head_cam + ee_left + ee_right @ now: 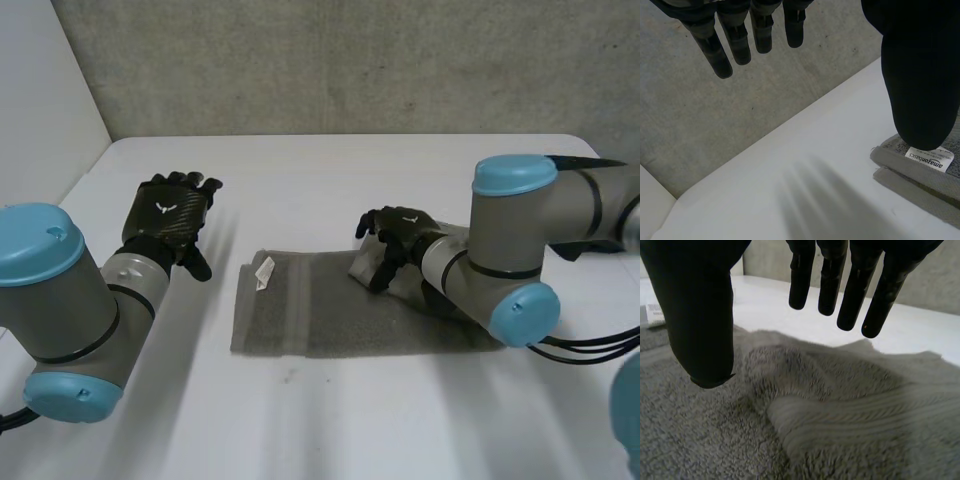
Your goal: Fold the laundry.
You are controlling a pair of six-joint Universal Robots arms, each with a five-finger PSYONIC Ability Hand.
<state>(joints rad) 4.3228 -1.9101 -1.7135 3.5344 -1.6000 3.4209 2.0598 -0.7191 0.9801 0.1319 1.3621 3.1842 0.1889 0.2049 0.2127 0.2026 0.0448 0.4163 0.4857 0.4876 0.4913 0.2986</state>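
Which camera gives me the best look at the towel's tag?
Left wrist view: the tag lies close, its print legible. Head view shows it as a small white flap on a corner of the towel. Right wrist view catches a sliver at the towel's far edge.

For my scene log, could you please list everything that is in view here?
towel: one, grey, flat mid-table, bunched at the end under the right hand.
label: one, white, on the towel's end nearer the left hand.
table: one, white.
wall: grey, behind the table.
left arm, right arm: grey, light-blue caps.
left hand: black, fingers straight, over bare table beside the towel.
right hand: black, fingers partly curled, over the bunched end.
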